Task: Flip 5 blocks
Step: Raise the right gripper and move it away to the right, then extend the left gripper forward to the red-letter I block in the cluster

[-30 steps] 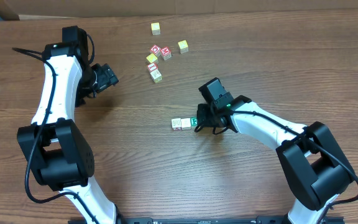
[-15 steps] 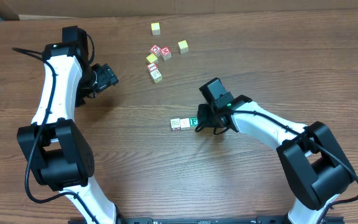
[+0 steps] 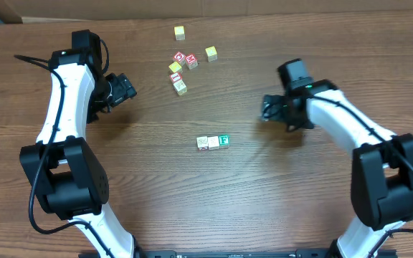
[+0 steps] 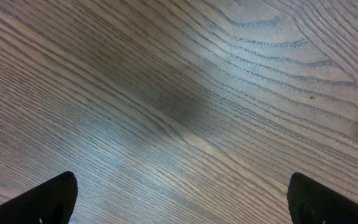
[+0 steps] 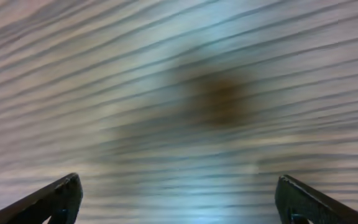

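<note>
Overhead, we see left claw and right claw both spread, well apart from three blocks side by side.

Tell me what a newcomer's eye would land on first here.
At the centre of the wooden table, a neat row of three blocks lies side by side, with the green-faced block at the end nearer the right gripper. That gripper and the left gripper flank the scene, both open over bare wood. Farther back sits a loose scatter of small cubes, yellow, red and pale.
</note>
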`<action>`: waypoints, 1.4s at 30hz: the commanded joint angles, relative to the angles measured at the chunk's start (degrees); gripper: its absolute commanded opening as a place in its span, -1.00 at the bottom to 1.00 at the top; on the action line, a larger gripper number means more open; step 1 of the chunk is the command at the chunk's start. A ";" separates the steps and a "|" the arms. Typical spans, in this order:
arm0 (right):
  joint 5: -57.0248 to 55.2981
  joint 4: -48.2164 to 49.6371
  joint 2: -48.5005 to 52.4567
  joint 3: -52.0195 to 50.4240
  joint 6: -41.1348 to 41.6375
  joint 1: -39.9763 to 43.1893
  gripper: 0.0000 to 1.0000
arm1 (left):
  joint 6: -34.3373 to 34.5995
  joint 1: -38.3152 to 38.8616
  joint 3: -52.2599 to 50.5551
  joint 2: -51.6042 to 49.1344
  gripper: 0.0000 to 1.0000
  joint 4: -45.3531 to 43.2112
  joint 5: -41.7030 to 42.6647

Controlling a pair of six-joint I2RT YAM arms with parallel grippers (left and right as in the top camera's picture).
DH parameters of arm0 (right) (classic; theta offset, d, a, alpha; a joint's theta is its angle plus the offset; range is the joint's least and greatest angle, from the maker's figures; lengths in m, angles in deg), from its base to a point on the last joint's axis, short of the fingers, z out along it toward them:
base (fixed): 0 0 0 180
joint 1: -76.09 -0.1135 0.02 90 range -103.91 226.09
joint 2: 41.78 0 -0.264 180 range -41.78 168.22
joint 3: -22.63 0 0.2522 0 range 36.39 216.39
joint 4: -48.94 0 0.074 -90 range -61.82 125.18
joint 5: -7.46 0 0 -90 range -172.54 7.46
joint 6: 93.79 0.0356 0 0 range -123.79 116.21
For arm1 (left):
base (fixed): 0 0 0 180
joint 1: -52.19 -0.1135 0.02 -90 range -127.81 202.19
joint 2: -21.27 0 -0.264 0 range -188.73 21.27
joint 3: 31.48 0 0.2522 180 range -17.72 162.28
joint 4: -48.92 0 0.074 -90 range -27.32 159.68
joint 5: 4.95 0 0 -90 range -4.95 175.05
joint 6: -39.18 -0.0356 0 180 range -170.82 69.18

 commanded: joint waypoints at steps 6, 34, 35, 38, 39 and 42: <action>-1.40 0.33 -1.75 0.79 -1.49 5.88 1.00 | 1.22 0.11 -0.09 -0.48 0.99 -0.17 -0.28; -1.38 0.31 -1.75 0.76 -1.49 6.12 1.00 | -8.90 4.39 -0.09 -0.48 0.66 1.20 20.72; -1.38 0.31 -1.75 0.76 -1.49 6.12 1.00 | -9.35 5.62 -0.04 -0.48 0.50 1.99 19.67; -1.38 0.31 -1.75 0.76 -1.49 6.12 1.00 | -9.44 9.70 0.13 -0.48 -0.36 3.19 17.51; -1.40 0.31 -1.75 0.76 -1.49 6.12 1.00 | -9.38 11.28 0.33 -0.48 -0.81 3.30 16.87; -1.38 0.31 -1.75 0.76 -1.49 6.12 1.00 | -9.29 15.96 1.97 -0.48 -0.92 3.93 14.78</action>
